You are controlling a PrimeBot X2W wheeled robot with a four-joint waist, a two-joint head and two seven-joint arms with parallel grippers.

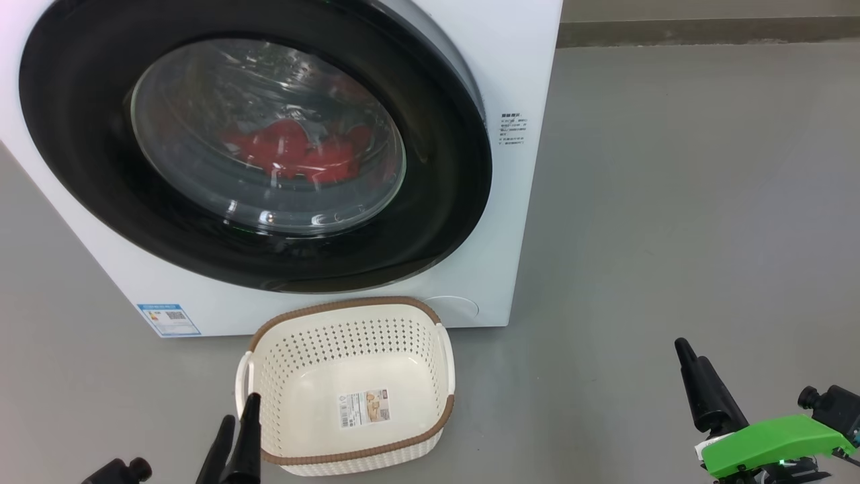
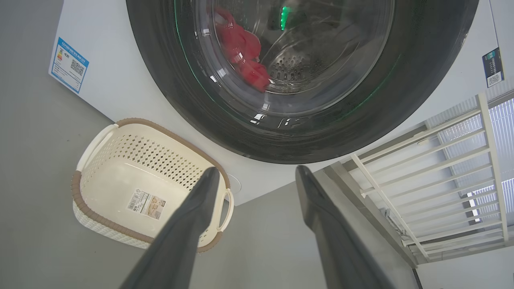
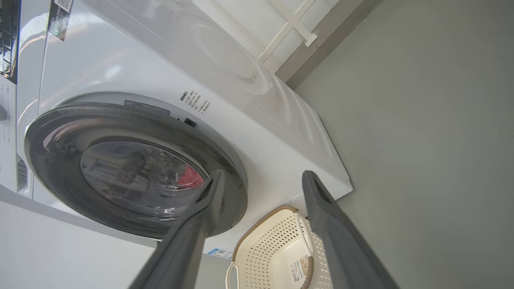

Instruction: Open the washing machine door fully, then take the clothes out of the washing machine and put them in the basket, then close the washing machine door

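Note:
The white washing machine [image 1: 510, 81] fills the upper left of the head view. Its door [image 1: 87, 168], a wide black rim around a bulging glass window, lies close against the front. Through the glass, red clothes [image 1: 295, 151] lie in the drum, also seen as clothes [image 2: 245, 52] and clothes [image 3: 188, 178]. The cream basket [image 1: 336, 306] with a brown rim stands empty on the floor right before the machine. My left gripper [image 1: 240, 410] hangs open at the basket's near left corner. My right gripper [image 1: 692, 353] is open over bare floor at the right. Nothing is between the fingers of the left gripper [image 2: 257, 168] or the right gripper [image 3: 264, 172].
Grey floor [image 1: 672, 202] stretches to the right of the machine. A wall base strip [image 1: 705, 30] runs along the back. A white slatted rail [image 2: 433, 160] stands beside the machine. A blue label [image 1: 168, 319] sits low on the machine's front.

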